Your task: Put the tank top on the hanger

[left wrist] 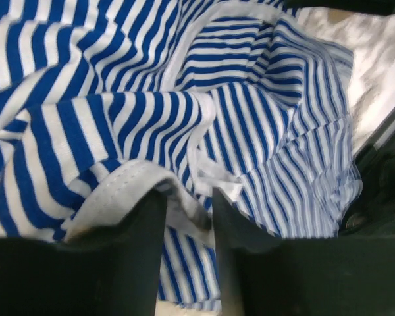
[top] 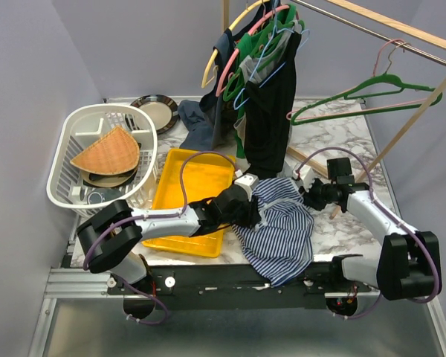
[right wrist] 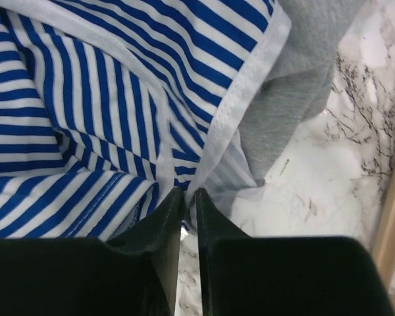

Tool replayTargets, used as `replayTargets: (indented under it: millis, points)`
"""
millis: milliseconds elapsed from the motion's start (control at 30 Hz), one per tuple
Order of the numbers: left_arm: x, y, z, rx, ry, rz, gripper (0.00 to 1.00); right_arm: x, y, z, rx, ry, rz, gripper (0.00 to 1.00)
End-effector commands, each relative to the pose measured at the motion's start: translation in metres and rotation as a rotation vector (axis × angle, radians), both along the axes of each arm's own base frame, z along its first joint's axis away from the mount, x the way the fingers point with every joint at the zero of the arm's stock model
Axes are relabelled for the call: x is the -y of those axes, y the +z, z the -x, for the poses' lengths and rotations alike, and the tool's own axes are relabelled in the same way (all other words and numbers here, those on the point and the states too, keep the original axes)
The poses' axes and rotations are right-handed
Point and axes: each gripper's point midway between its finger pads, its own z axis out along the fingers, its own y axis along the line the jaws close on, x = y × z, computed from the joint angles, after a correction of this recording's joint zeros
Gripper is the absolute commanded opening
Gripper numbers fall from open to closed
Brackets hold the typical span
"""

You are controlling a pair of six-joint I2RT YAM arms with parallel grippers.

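At the near edge of the marble table (top: 334,137) the tank top (top: 282,223) lies crumpled between both grippers, not yet hung. The pale-pink hanger (top: 387,53) hangs on the rail, well apart. The right gripper (right wrist: 186,197) pinches a white hem almost closed. The left gripper (left wrist: 187,217) has a hem fold in its gap, but I cannot tell if it grips.

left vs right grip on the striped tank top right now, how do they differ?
Left gripper: fingers stand apart, a bunched fold of white hem between them. Right gripper: fingers almost touching, pinching a thin edge at their tips. Left is at the tank top's side nearest the yellow tray; right holds the opposite side. Right is almost shut on that cloth; left is still closing.
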Motion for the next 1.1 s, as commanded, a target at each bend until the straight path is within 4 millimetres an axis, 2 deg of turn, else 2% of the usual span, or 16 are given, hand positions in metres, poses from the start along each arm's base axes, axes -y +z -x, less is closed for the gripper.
replayTargets:
  millis: [0, 33, 133, 200, 333, 400, 500, 600, 633, 700, 767, 800, 900, 967, 1000, 1067]
  points:
    - [0.010, 0.022, -0.005, 0.031, 0.011, 0.060, 0.16, -0.002, 0.024, 0.001, 0.034, 0.007, -0.005, 0.01]
    - [0.010, 0.026, -0.004, 0.042, -0.003, 0.061, 0.00, -0.003, 0.032, 0.002, 0.053, 0.005, -0.014, 0.01]
    - [0.003, 0.054, -0.009, 0.098, -0.001, 0.078, 0.00, -0.006, 0.078, 0.008, 0.164, 0.001, -0.053, 0.00]
    - [-0.001, 0.086, -0.015, 0.156, -0.005, 0.114, 0.00, -0.008, 0.111, 0.016, 0.243, -0.004, -0.081, 0.00]
    - [-0.014, 0.133, -0.025, 0.208, -0.023, 0.187, 0.00, -0.015, 0.177, 0.031, 0.391, 0.015, -0.144, 0.00]
    - [-0.020, 0.158, -0.031, 0.234, -0.036, 0.232, 0.00, -0.018, 0.193, 0.041, 0.398, 0.027, -0.169, 0.01]
    - [-0.030, 0.180, -0.038, 0.250, -0.047, 0.265, 0.00, -0.020, 0.222, 0.048, 0.449, 0.012, -0.203, 0.00]
    - [-0.038, 0.186, -0.042, 0.254, -0.040, 0.263, 0.00, -0.017, 0.242, 0.047, 0.490, -0.028, -0.215, 0.00]
    - [-0.041, 0.185, -0.044, 0.255, -0.034, 0.257, 0.00, -0.015, 0.242, 0.046, 0.486, -0.049, -0.220, 0.00]
    - [-0.047, 0.168, -0.050, 0.234, -0.013, 0.234, 0.00, -0.008, 0.224, 0.035, 0.470, -0.094, -0.190, 0.00]
    - [-0.052, 0.140, -0.051, 0.184, 0.003, 0.202, 0.00, 0.002, 0.204, 0.022, 0.467, -0.143, -0.147, 0.01]
    - [-0.054, 0.123, -0.055, 0.154, 0.020, 0.171, 0.00, 0.006, 0.172, 0.021, 0.409, -0.159, -0.118, 0.00]
    - [-0.056, 0.085, -0.059, 0.095, 0.049, 0.128, 0.02, 0.014, 0.124, 0.017, 0.322, -0.188, -0.058, 0.01]
    - [-0.057, 0.070, -0.059, 0.070, 0.051, 0.111, 0.20, 0.011, 0.106, 0.021, 0.268, -0.169, -0.064, 0.02]
    - [-0.056, 0.067, -0.059, 0.067, 0.046, 0.104, 0.22, 0.009, 0.099, 0.023, 0.238, -0.158, -0.065, 0.06]
    - [-0.055, 0.076, -0.061, 0.092, 0.040, 0.116, 0.40, 0.004, 0.095, 0.027, 0.208, -0.145, -0.089, 0.12]
